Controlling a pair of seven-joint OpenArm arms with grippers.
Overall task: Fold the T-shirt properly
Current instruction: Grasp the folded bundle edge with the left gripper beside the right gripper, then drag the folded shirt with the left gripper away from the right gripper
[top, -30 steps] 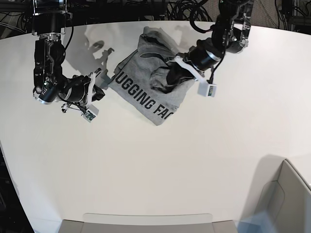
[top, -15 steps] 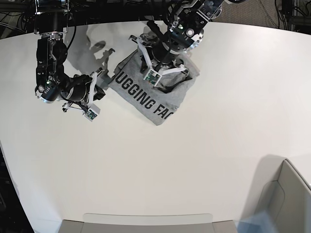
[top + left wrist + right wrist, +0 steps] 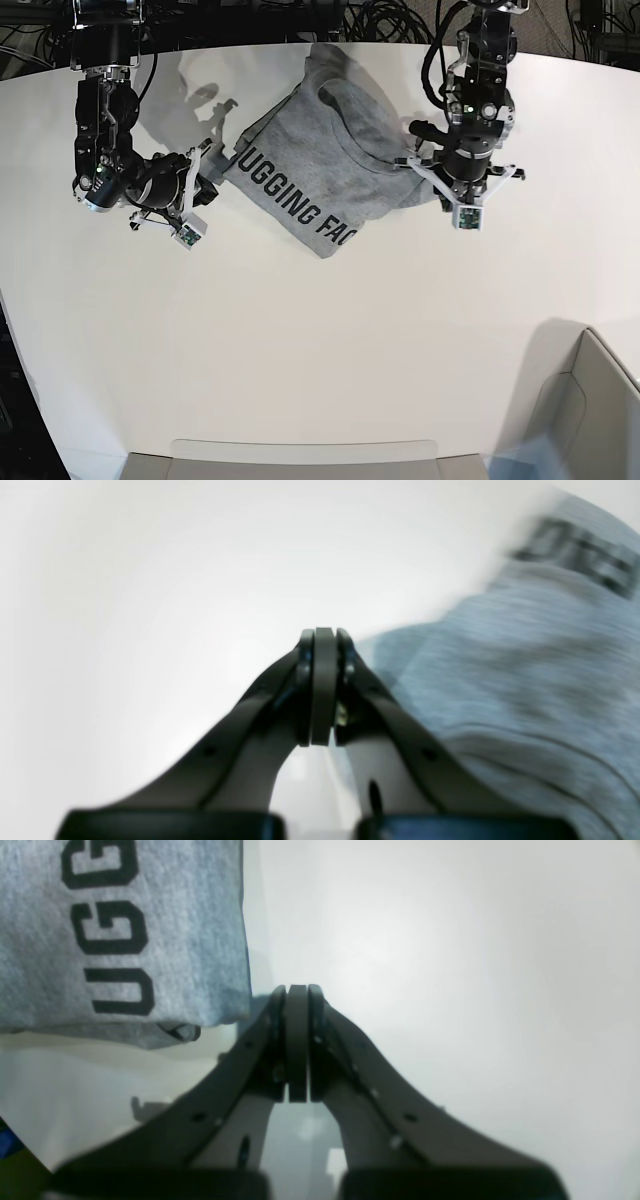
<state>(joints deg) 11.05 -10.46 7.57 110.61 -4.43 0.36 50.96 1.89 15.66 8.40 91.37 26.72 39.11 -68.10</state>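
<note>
Grey T-shirt [image 3: 325, 140] lying partly folded at the far middle of the white table [image 3: 330, 340], black lettering facing up along its near-left edge. Right gripper [image 3: 297, 1040] just beside the lettered corner, jaws pressed together, nothing between them. Left gripper [image 3: 324, 685] at the opposite edge of the cloth, closed on it.

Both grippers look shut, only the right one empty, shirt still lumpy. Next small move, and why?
Probably keep the left gripper shut and ease the T-shirt's edge outward. Its jaws are shut on the edge of the grey fabric, and the shirt lies rumpled with loose folds away from the lettering. The right gripper is shut but empty beside the lettered corner.
</note>
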